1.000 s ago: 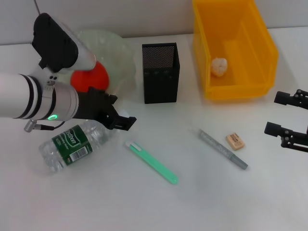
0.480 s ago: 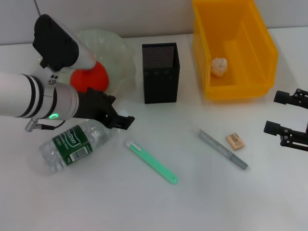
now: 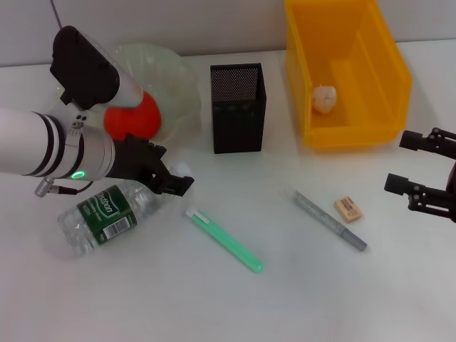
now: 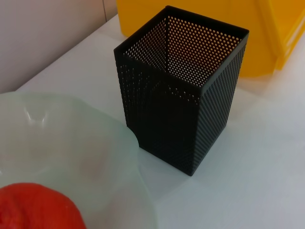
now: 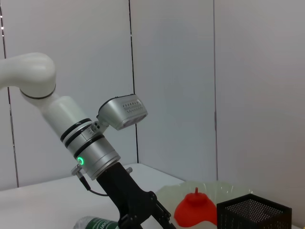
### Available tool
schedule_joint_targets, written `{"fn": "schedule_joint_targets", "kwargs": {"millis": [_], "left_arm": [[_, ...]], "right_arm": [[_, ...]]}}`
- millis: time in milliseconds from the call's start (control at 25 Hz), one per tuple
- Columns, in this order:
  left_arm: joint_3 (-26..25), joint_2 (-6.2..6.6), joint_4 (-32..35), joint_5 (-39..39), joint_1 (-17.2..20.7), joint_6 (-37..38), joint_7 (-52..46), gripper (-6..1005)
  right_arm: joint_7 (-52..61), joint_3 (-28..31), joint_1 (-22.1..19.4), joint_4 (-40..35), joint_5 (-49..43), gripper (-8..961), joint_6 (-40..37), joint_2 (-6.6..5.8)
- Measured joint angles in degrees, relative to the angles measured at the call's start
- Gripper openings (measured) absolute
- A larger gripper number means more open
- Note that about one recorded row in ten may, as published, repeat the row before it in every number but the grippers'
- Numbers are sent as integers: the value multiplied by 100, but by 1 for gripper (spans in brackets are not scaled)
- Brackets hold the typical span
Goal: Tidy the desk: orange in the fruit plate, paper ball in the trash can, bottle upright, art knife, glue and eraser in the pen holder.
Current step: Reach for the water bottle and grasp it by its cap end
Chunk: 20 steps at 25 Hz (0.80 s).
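While the bottle (image 3: 107, 212) lay on its side near the desk's (image 3: 214, 303) left edge, its cap (image 3: 184, 169) turned toward the middle, my left gripper (image 3: 173, 183) hung right at that cap end, just in front of the fruit plate (image 3: 174, 71); it was open; my right gripper (image 3: 397, 162) waited at the right edge with its jaws spread wide and nothing between them. I judged the orange (image 3: 132, 116) done, since it sat in the plate at the far left corner; the paper ball (image 3: 325, 98) lay inside the trash can (image 3: 388, 85) at the far right corner; the pen holder (image 3: 238, 107) stood between them near the far edge, and my left wrist view showed nothing in what it saw of the cup. I took righting the bottle as the step in hand; it looked like thin clear plastic, likely light, smooth and apt to roll or dent under a hard squeeze; I judged the stiffer neck just below the cap the safer hold, with a tilt about the base. The green art knife (image 3: 224, 239) lay near the desk's middle, the grey glue (image 3: 331, 221) stick to its right, the eraser (image 3: 348, 209) just beside that; all three seemed small and light; the eraser should grip well across its short sides.
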Motion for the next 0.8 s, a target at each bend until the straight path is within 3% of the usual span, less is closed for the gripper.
{"fn": "schedule_joint_targets", "kwargs": {"millis": [800], "left_arm": [[-16, 0, -398, -2, -249, -23, -94, 797]], "right_arm": [[21, 0, 101, 32, -4, 739, 78, 0]]}}
